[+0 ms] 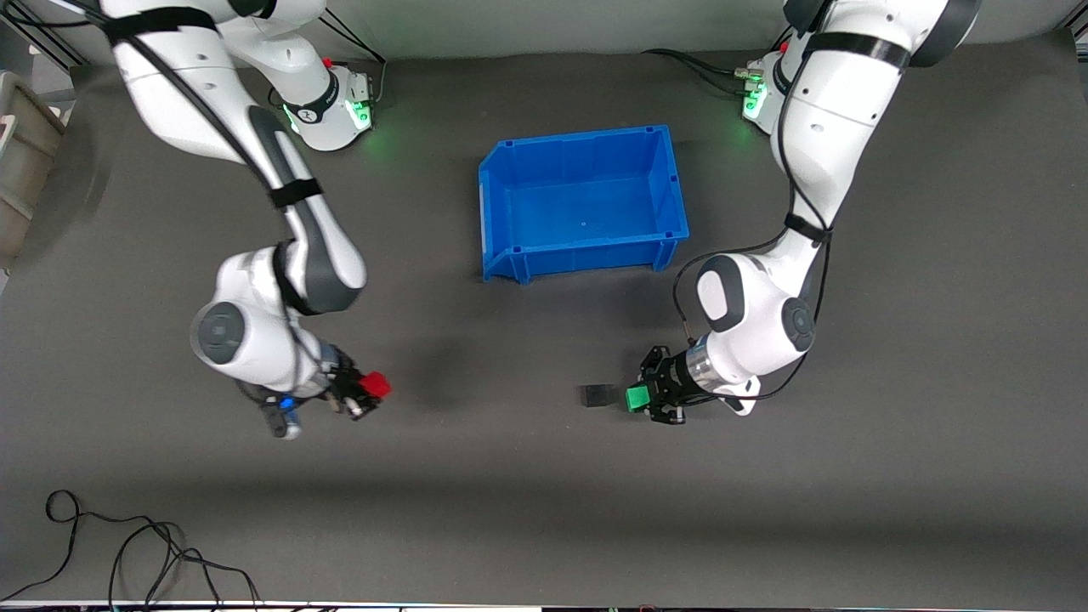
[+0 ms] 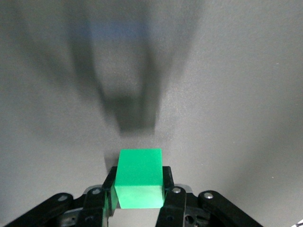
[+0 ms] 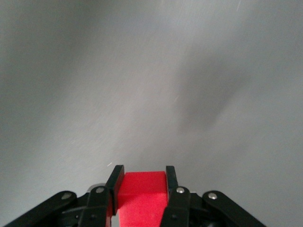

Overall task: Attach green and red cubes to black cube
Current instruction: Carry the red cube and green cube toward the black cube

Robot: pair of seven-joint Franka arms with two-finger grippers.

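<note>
Low in the frame, the right claw [image 1: 364, 398] clamps a small red plastic cube [image 1: 375, 385]. The left claw [image 1: 648, 398] grips a small green plastic cube [image 1: 637, 398] beside the matte black cube [image 1: 597, 395] on the grey table [image 1: 527, 493]. At upper centre sits a blue plastic bin [image 1: 583, 201].

Three cubes: green [image 1: 637, 398], red [image 1: 375, 385], seemingly black [image 1: 597, 395]; one blue bin [image 1: 501, 183].

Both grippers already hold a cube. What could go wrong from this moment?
1. The left gripper holds the green cube very close to the loose black cube; a small misalignment may push it along the mat instead of joining.
2. The black cube hardly stands out from the grey mat, so aiming could be off.
3. The right gripper holds only part of the red cube; it might slip.
</note>
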